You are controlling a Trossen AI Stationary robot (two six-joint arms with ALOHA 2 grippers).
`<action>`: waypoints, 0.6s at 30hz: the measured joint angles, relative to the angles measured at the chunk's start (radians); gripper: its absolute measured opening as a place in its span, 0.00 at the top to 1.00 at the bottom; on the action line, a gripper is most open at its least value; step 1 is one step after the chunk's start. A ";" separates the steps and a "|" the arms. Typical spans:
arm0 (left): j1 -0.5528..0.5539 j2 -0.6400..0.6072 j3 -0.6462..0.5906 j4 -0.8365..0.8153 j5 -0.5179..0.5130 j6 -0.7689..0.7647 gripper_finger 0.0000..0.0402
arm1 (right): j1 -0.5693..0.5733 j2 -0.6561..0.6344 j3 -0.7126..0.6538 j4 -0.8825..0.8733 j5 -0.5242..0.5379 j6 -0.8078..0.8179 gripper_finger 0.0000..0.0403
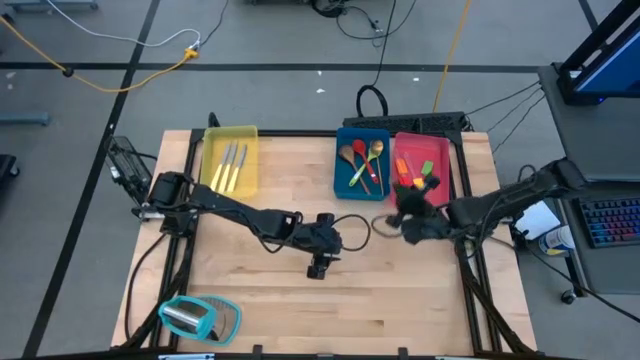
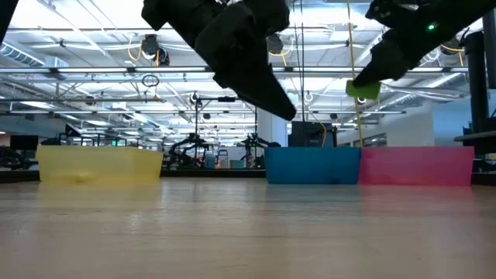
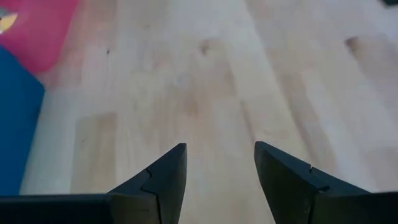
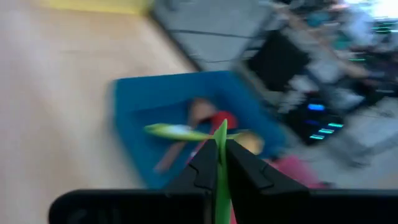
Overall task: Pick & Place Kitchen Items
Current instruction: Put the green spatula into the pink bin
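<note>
Green-headed spatula (image 4: 219, 163) clamped in right gripper (image 4: 219, 163), held in the air near the pink tray (image 1: 440, 188) (blue tray (image 1: 343, 170) just beside). Left gripper (image 3: 219, 163) jaws apart, empty, over bare table (image 1: 250, 290) mid-area.

3 trays (image 1: 229, 135) behind — spoons (image 1: 362, 160) in middle.

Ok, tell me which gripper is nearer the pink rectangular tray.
Right. The right gripper, shut on a green-headed spatula, hangs at the pink rectangular tray's near edge. The left gripper, open, sits over bare table toward the middle.
</note>
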State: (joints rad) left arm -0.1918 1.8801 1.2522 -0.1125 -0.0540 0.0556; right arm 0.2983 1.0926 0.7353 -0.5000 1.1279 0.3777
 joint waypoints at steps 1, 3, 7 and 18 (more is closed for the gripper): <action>-0.004 0.000 0.000 0.012 0.000 -0.005 0.52 | -0.031 -0.016 -0.003 0.000 0.020 -0.018 0.97; -0.014 0.000 0.000 0.039 0.000 -0.007 0.52 | -0.101 -0.047 -0.019 0.002 0.025 -0.045 0.97; -0.022 0.000 0.000 0.087 -0.001 -0.015 0.52 | -0.259 -0.087 -0.071 0.014 0.017 -0.089 0.97; -0.031 0.000 0.000 0.167 -0.001 -0.029 0.52 | -0.664 -0.078 -0.399 0.821 -0.269 -0.606 0.97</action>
State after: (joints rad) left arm -0.2229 1.8805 1.2522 0.0548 -0.0551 0.0266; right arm -0.3652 1.0143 0.3365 0.3214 0.8593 -0.2283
